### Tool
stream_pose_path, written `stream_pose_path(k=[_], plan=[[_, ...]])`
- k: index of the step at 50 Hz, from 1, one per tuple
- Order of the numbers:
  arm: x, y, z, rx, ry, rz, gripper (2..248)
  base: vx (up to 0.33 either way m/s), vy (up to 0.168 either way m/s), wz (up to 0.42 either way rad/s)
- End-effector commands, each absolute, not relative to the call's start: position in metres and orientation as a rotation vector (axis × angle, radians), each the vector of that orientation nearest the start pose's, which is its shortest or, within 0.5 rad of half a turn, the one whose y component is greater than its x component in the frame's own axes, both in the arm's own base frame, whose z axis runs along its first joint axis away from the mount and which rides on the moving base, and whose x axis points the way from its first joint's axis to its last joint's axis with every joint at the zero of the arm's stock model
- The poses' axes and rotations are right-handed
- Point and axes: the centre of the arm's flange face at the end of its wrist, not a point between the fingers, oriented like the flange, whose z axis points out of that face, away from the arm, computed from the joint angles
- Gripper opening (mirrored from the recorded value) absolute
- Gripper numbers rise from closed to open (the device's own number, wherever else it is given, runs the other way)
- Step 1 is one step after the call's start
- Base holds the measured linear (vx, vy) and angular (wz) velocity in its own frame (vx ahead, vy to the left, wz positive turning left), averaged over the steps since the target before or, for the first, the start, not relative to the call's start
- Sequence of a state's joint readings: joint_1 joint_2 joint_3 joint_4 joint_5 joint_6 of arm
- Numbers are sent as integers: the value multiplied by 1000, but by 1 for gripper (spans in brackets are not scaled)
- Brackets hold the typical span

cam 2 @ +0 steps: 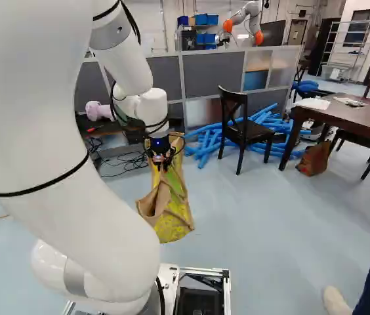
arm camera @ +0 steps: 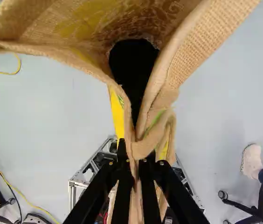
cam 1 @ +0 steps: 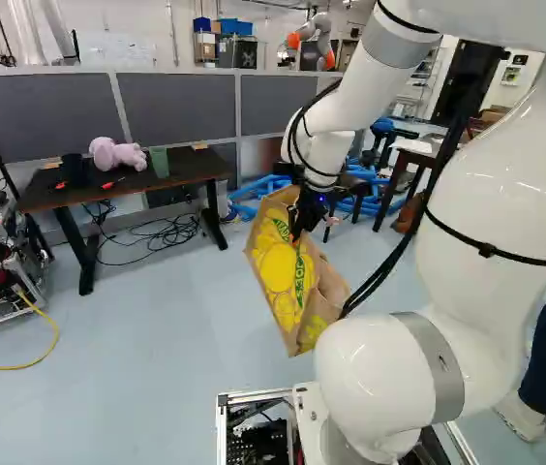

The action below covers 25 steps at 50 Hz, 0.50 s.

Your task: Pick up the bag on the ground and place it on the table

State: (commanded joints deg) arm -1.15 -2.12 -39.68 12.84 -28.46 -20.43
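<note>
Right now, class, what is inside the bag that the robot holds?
Inside the bag, its woven inner wall shows; further in all is black, so any contents cannot be made out.

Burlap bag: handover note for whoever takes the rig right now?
Gripper: shut on the burlap bag, fabric pinched between both fingers.
Bag: hanging ahead of the base, looks clear of the floor.
Done: grasp, and apparently the lift.
Left: place on table. Dark desk or wooden table? Task doesn't say; confirm first.
</note>
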Motion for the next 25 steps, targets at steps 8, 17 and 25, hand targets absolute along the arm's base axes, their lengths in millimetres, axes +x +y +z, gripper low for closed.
stream_pose_path(k=[8, 17, 25], plan=[[408, -2, 430, -3037, -241, -280, 24, 0, 0, 0], [406, -6, 443, -3042, -254, -283, 24, 0, 0, 0], [405, -10, 454, -3045, -263, -283, 24, 0, 0, 0]])
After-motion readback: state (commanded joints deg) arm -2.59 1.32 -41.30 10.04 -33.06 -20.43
